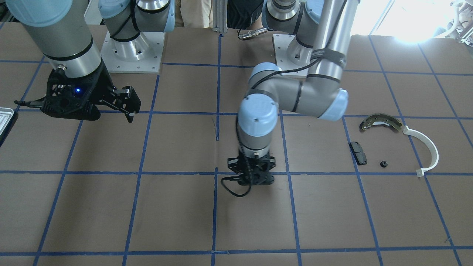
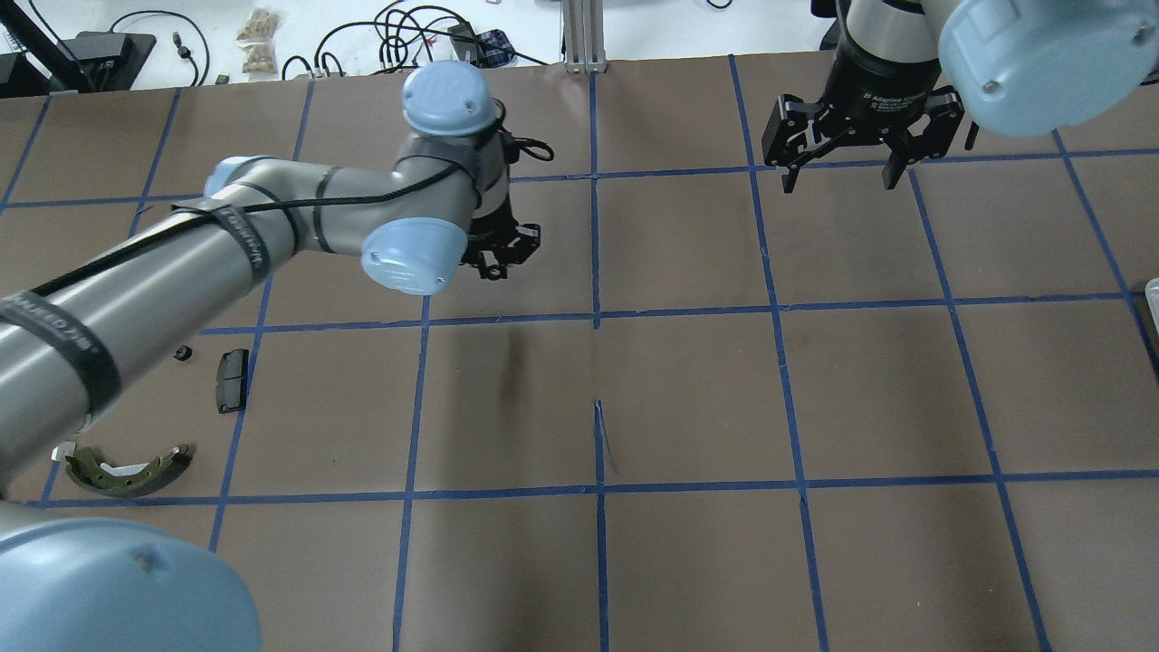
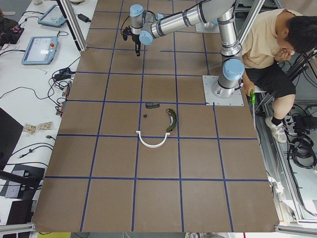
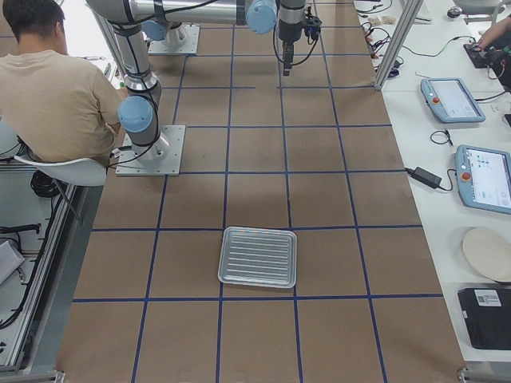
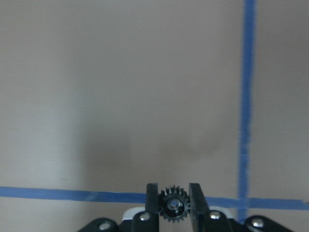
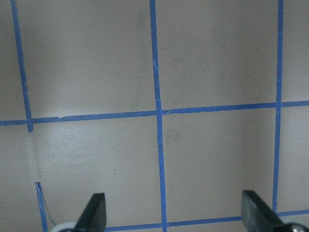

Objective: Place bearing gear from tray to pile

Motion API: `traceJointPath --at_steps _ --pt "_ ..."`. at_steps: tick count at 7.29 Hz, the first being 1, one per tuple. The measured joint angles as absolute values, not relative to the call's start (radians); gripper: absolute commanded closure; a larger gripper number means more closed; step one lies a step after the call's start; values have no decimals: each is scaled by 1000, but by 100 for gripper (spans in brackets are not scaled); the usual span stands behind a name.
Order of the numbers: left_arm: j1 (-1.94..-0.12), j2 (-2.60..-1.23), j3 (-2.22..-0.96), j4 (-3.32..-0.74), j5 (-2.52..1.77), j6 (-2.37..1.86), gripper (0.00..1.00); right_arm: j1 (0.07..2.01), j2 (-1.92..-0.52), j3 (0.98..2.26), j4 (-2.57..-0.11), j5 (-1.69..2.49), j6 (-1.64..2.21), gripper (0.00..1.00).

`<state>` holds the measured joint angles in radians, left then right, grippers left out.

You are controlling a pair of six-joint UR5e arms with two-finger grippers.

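Overall: two arms over a brown desk (image 2: 688, 398) gridded with blue tape (image 2: 595, 254).
Left arm (image 2: 272, 235): reaches in to about 10 o'clock of the overhead view's centre, wrist pointing down.
Left jaws: closed on the gear (image 5: 174, 208), one finger on each side of its teeth.
Gear: small, dark and toothed with a shiny hub, held over the desk near a tape crossing, well apart from tray and pile.
Right arm (image 2: 883, 54): at 2 o'clock of the overhead view.
Right jaws: spread wide, with desk and tape showing between the fingers.
Tray (image 4: 257, 257): ribbed and pale, flat on the desk; in the overhead view only its edge shows, at 3 o'clock.
Pile: at 8 o'clock from the left jaws in the overhead view.
Shoe (image 1: 380, 123): curved, olive metal, at 8 o'clock from the pad in the overhead view.
Arc (image 1: 428, 147): thin and white, one end at the shoe's end; largely hidden by the left arm in the overhead view.
Pad (image 1: 358, 152): black rectangle, near the shoe but apart from it.
Black part (image 1: 383, 163): tiny, near the pad, at 10 o'clock from it in the overhead view.
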<state>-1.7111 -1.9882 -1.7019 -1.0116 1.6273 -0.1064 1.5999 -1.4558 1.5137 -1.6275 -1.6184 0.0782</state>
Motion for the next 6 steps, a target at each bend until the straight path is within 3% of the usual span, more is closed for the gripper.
traceJointPath --at_steps 2,6 --pt "-1500 -1916 -1798 -1007 1631 203 93 1600 -1456 1514 -1628 -1618 78 0" --pt "-1153 -1895 -1849 -950 1684 644 92 1600 -1456 1514 -1627 -1618 78 0"
